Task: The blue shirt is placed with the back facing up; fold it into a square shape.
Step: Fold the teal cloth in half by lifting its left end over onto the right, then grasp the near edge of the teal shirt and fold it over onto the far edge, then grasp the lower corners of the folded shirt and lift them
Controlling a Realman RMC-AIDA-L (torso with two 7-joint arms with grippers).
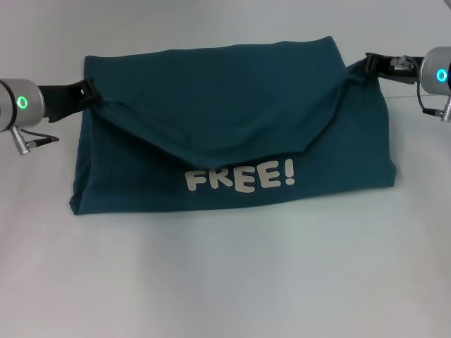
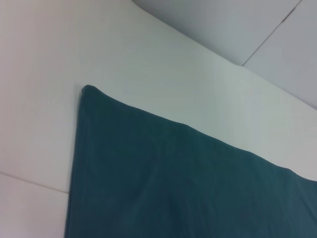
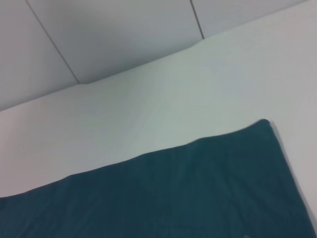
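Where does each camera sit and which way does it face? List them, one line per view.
Head view: high on the robot, looking forward and down at the blue shirt on the white table; left tool and right tool both grip its side edges.
Left wrist view: on the left arm, facing across shirt and table; no arm shows.
Right wrist view: likewise on the right arm.
All views share the shirt.

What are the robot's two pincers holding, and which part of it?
Both hold the blue shirt. The left pincer pinches its left side edge and the right pincer its right side edge, where the folded-over layer bunches.
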